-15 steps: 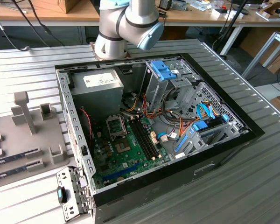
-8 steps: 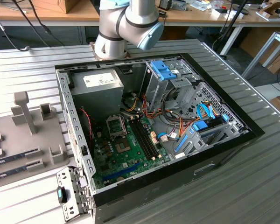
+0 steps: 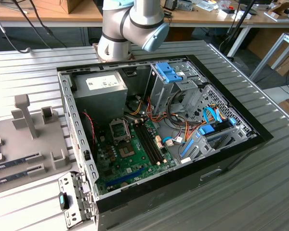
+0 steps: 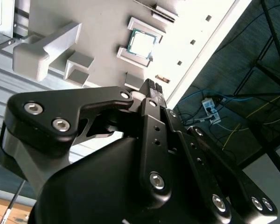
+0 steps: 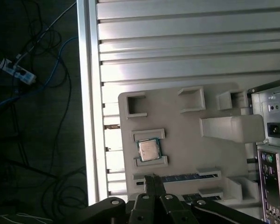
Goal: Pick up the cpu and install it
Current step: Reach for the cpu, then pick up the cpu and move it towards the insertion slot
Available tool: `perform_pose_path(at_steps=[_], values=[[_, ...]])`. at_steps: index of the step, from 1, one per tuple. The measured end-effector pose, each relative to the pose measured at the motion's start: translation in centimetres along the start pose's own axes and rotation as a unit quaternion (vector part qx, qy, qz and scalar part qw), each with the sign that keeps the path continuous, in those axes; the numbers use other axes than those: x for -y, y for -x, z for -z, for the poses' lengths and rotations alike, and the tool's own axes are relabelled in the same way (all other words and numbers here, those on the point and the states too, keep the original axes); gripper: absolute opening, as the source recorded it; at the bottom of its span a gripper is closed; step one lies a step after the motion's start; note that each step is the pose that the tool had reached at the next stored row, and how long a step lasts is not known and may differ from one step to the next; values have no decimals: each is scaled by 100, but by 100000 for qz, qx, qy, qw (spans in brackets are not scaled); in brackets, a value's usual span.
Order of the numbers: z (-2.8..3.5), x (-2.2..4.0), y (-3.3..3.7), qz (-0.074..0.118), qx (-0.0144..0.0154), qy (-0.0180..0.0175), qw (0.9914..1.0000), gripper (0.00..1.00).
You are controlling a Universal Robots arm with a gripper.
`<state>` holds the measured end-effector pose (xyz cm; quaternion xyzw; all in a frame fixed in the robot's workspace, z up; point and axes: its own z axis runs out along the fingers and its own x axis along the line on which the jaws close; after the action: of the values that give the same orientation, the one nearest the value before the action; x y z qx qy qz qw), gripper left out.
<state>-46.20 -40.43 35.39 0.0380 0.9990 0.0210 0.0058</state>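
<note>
While hovering apart from the cpu point(image 5: 149, 150) in its grey tray point(image 3: 38, 142) slot at the exterior view's left edge, grips nothing, with gripper point(image 4: 152, 84) pinched closed.

1 cpu point(image 5: 149, 150), 1 tray point(image 5: 186, 126), 1 case point(image 3: 209, 169), perhaps 2 memory sticks point(image 3: 20, 159)

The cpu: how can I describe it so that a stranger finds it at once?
Look at the grey holder plate on the ribbed metal table, beside the open computer case. The cpu lies between two small raised brackets on it. It is the only square chip, silvery top with a green rim; its neighbours are long narrow memory sticks.
</note>
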Motion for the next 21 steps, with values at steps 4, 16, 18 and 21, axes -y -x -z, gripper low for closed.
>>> perform_pose_path(at_steps=[4,16,18,21], values=[[-41,44,107,2,-16,-21,100000,11],[-176,-16,495,105,-75,-363,99999,11],[-177,-18,509,98,-76,-368,99999,11],[-183,-17,513,104,-79,-370,99999,11]])
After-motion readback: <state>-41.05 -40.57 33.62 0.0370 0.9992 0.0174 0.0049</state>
